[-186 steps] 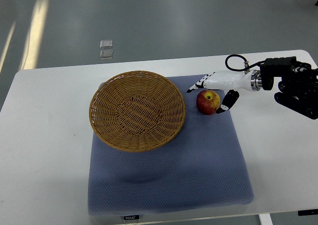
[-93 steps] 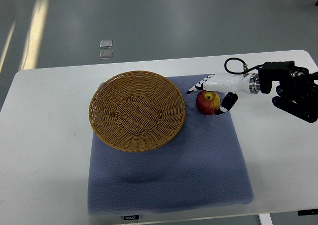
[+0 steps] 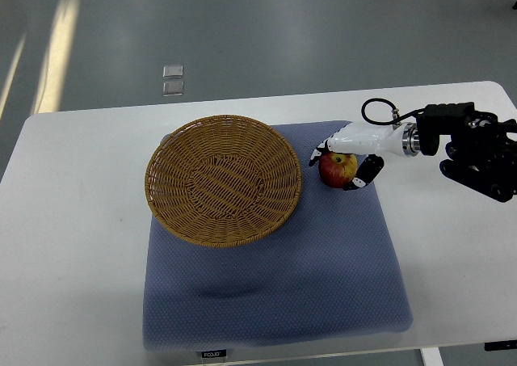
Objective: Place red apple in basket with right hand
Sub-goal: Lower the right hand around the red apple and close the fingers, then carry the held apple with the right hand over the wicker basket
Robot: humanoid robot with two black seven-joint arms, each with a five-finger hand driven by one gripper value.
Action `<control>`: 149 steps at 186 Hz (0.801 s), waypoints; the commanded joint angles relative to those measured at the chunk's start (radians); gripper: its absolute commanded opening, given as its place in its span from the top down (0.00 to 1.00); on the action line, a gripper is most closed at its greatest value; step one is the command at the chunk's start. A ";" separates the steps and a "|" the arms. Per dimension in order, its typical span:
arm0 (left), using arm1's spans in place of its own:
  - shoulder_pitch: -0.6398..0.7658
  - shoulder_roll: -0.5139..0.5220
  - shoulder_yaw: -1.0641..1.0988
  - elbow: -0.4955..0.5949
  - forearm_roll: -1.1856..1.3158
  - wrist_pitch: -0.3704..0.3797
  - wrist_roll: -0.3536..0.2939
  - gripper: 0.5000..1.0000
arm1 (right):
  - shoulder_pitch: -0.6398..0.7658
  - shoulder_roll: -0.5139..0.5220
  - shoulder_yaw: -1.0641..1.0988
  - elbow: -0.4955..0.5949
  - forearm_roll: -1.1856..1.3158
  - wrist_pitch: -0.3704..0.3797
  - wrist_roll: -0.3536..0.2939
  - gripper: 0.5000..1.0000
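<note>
Red apple (yellow-flecked) sits just right of the empty wicker basket.

White table carries a blue-grey padded mat, a small dark label at its near edge, print too small to read. Beyond the table, grey floor with two small pale squares, possibly floor plates.

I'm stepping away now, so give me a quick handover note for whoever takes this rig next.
Right hand: fingers curled around the red apple, which sits on the blue mat just right of the basket; a firm grip cannot be confirmed.
Left hand: out of view.
Done: reach to the apple.
Left: secure the grasp, lift, carry left, release in the basket, which holds nothing yet.
</note>
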 commanded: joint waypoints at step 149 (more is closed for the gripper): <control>0.000 0.000 0.000 0.000 -0.001 0.000 0.000 0.00 | 0.072 -0.011 0.008 0.000 0.003 0.006 0.000 0.68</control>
